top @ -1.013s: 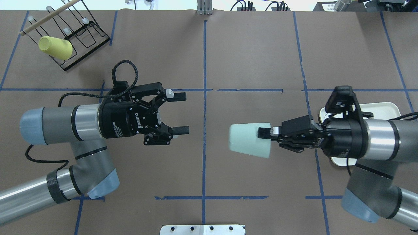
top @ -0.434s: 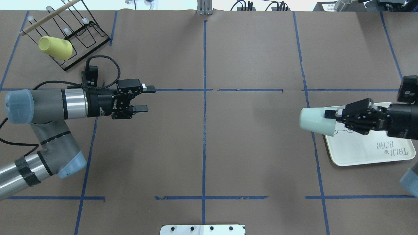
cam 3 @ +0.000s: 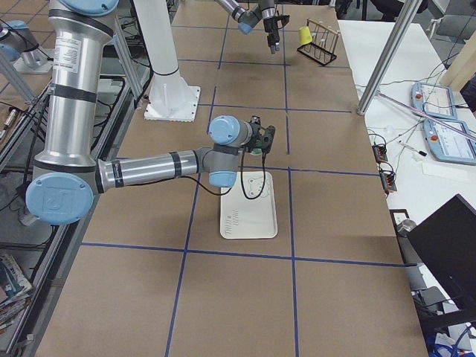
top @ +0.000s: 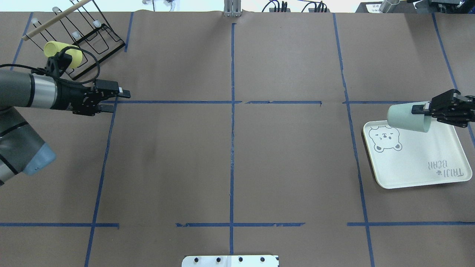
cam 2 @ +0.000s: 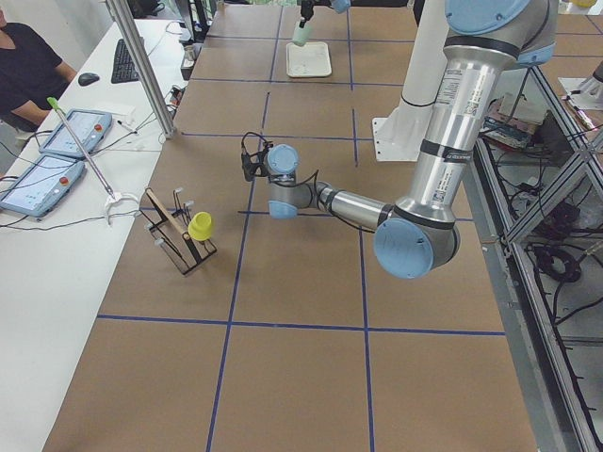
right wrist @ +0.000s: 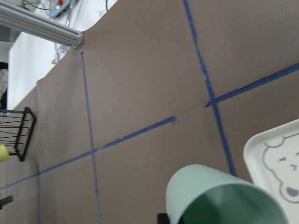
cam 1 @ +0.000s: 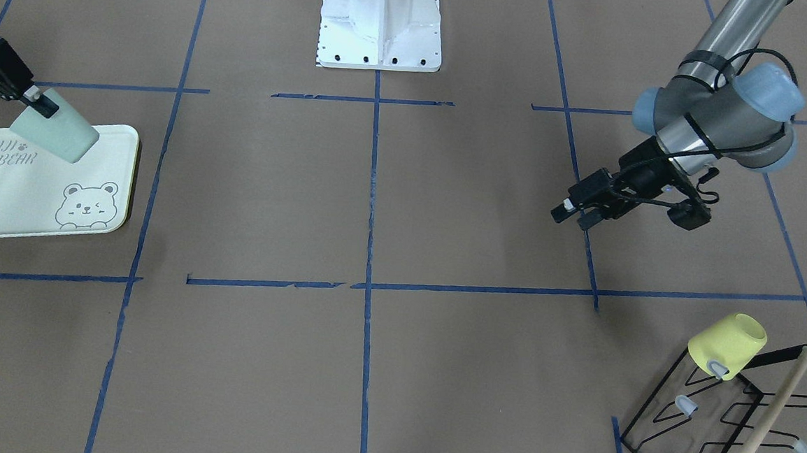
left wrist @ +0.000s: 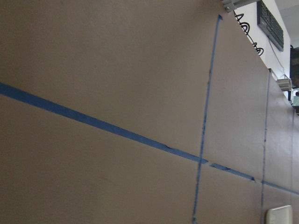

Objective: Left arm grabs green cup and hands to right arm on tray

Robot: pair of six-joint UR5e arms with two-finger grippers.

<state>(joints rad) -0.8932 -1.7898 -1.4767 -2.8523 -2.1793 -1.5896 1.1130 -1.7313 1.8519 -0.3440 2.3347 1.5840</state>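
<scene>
The green cup (top: 406, 118) is held on its side in my right gripper (top: 421, 109), which is shut on its rim, one finger inside. The cup hangs in the air above the tray (top: 415, 163), bottom pointing toward the table's middle. The front view shows the cup (cam 1: 55, 134), the right gripper (cam 1: 38, 101) and the tray (cam 1: 27, 193) at the left edge. The right wrist view shows the cup's open mouth (right wrist: 224, 198) and a tray corner (right wrist: 275, 154). My left gripper (top: 117, 101) is open and empty, far off at the left, also seen in the front view (cam 1: 571, 216).
A yellow-green cup (top: 70, 52) sits on a black wire rack (top: 89, 31) at the far left corner, just behind my left wrist; both show in the front view, the cup (cam 1: 727, 344) and the rack (cam 1: 714, 420). Blue tape lines cross the brown table. The robot's white base (cam 1: 380, 29) stands at the near middle.
My right arm has carried the green cup from the table's middle rightward to above the tray. My left arm has pulled back to the left toward the rack, gripper still open.
</scene>
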